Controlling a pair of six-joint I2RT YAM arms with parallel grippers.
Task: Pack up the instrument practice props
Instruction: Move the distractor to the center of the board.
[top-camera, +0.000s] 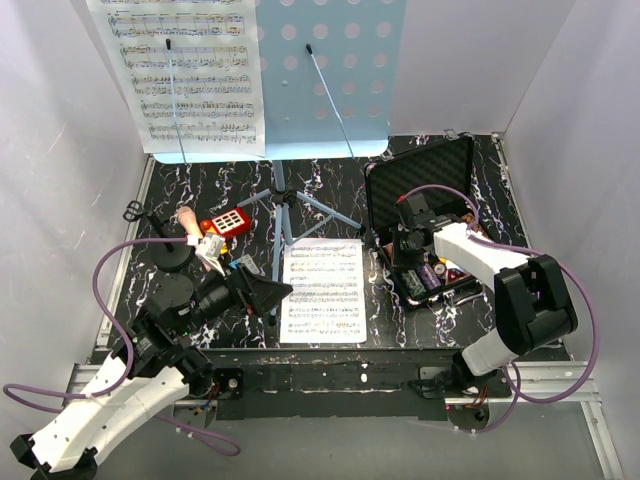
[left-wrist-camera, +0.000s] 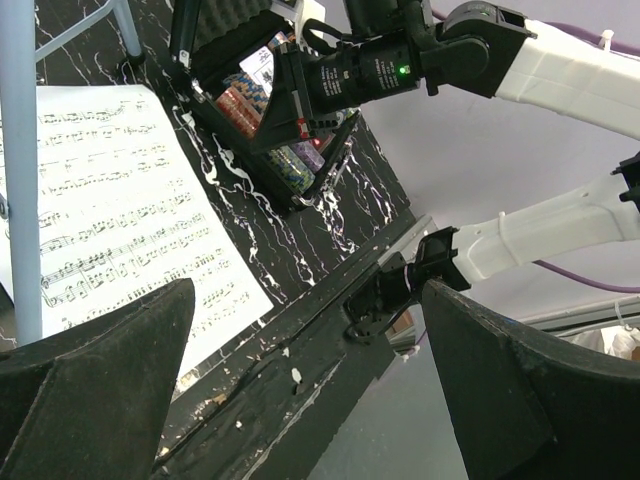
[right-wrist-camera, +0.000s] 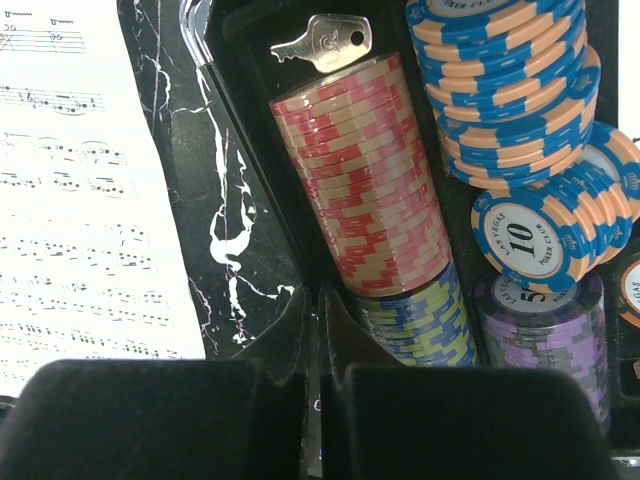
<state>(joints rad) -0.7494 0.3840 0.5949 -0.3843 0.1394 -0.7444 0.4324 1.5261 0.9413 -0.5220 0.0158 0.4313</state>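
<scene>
The loose sheet-music page (top-camera: 323, 290) lies flat by the tabletop's near edge, before the music stand (top-camera: 280, 200). Our left gripper (top-camera: 268, 292), fingers spread wide, hangs at its left edge; we should pinch that edge shallowly. Our right gripper (right-wrist-camera: 318, 305) is closed over the chip case (top-camera: 420, 185).

Left arm (top-camera: 100, 400), right arm (top-camera: 485, 258): white shell links, black joint housings. Purple cable (top-camera: 585, 330) loops out at 3 o'clock of the right arm. Green LED (left-wrist-camera: 402, 70) lit on its wrist. Left claw (left-wrist-camera: 305, 300): matte black, wedge-shaped fingers.
</scene>
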